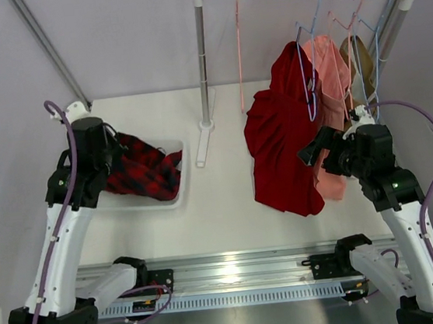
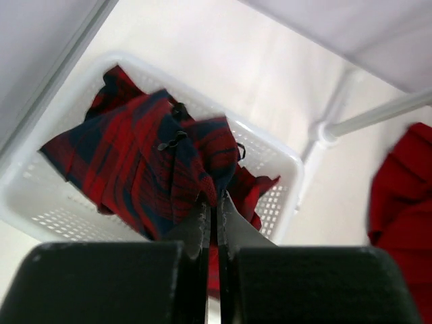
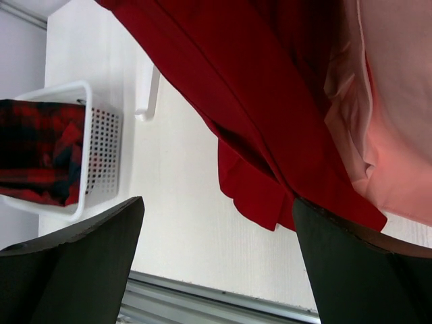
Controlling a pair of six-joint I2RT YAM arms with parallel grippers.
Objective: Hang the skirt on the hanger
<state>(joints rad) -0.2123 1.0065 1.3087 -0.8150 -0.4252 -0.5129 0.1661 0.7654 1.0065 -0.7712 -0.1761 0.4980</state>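
Observation:
The red-and-black plaid skirt (image 1: 146, 174) lies bunched in a white perforated basket (image 1: 180, 197) at the left of the table. My left gripper (image 1: 117, 164) reaches into the basket from its left side. In the left wrist view this gripper (image 2: 213, 206) is shut on a raised fold of the skirt (image 2: 135, 162). The pale-pink wire hanger (image 1: 240, 50) hangs bare on the rail, just right of the rack's left post. My right gripper (image 1: 311, 151) is open beside the hanging red garment, and in its own view it (image 3: 217, 202) holds nothing.
A clothes rack (image 1: 203, 62) stands at the back of the table. On its right half hang a plain red garment (image 1: 280, 139), a salmon-pink garment (image 1: 331, 78) and blue wire hangers (image 1: 308, 34). The red garment's hem (image 3: 270, 196) hangs lower than my right fingers. A metal rail (image 1: 229, 274) runs along the near edge.

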